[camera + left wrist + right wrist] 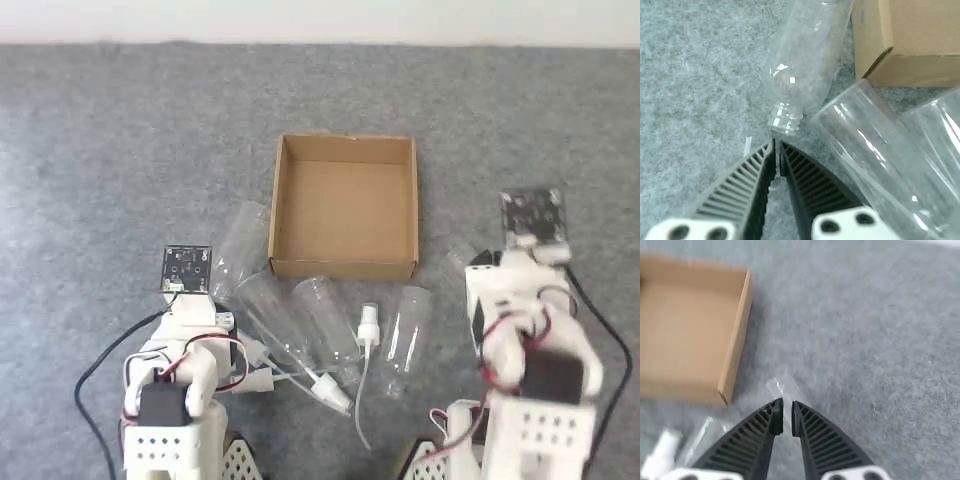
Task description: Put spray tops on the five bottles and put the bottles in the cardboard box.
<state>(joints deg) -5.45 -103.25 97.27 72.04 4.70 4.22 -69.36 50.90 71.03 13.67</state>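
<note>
Cardboard sets the scene: the cardboard box [343, 268] stands open near the middle of the grey table [120, 150], and every bottle I can find lies on its side outside it.

From the high view I count four clear bottles. One [243, 238] lies along the box's left wall. The other three [268, 305] [325, 318] [405, 338] fan out just in front of its near wall, with the two on the left lying side by side.

Four white spray tops lie among them. One [368, 325] sits between the two right-hand bottles, its thin tube trailing back toward the arms. Two more [330, 390] [262, 380] rest close to the left arm [180, 390] — whether either touches a bottle neck I can't tell.

The left jaws are pressed together with only a sliver between them, holding nothing. Their tips sit just short of the open, uncapped neck of the bottle beside the box.

The right arm [525, 340] stands to the right of the box. The right jaws are likewise drawn nearly closed around nothing, well above the table. Something clear [785, 387] lies just ahead of their tips, near the box's front right corner — I can't make out what it is.
</note>
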